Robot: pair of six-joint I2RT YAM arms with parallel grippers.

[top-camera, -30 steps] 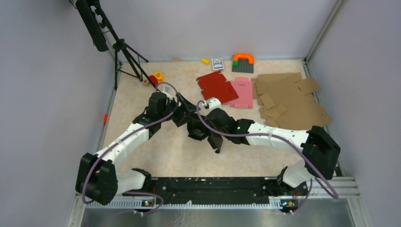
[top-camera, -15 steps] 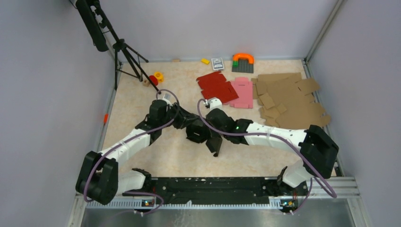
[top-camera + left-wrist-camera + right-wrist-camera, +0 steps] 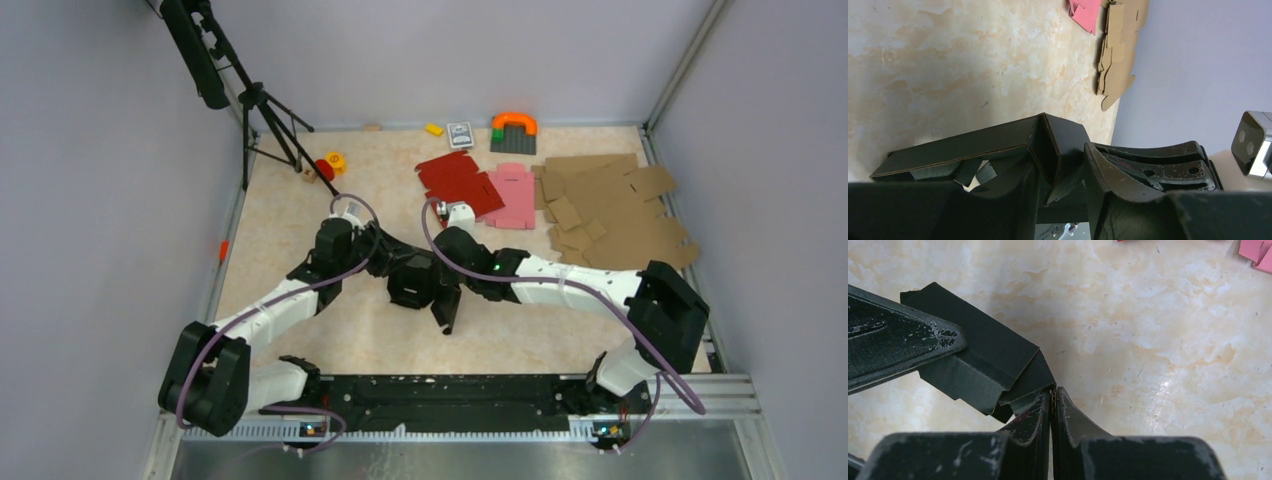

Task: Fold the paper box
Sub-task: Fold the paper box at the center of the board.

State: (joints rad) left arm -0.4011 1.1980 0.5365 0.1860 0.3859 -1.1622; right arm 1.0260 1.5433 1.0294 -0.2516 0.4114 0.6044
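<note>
Your marbled beige tabletop [image 3: 330, 330] fills the frame, walled in grey on three sides. Back right on it you have a heap of brown cardboard blanks [image 3: 610, 210], overlapping and lying flat. A black tripod [image 3: 262, 110] stands at the back left corner.

Both arms reach inward and meet at mid-table. Between them is the paper box [image 3: 973, 145], black, partly folded, lifted off the surface, with one flap hanging down toward the near edge.

Your left gripper [image 3: 392, 268] comes in from the left. Its jaws are part open around a creased corner of the box, and that fold sits right between the fingers in the left wrist view. Your right gripper [image 3: 1052, 392] comes in from the right, its jaws nearly together and pinching a thin edge of the box, with cardboard visible in the slit. The two grippers are just beside each other on the box.

Behind the grippers the red blank [image 3: 458, 182] lies flat, and the pink blank [image 3: 513, 195] touches its right side and butts against the brown heap.

Along the back wall you have an orange arch on green and grey blocks [image 3: 514, 125], a small card box [image 3: 460, 134] and a yellow brick [image 3: 434, 129]. Red and yellow small pieces [image 3: 330, 165] sit near the tripod's feet, too small to tell apart.
</note>
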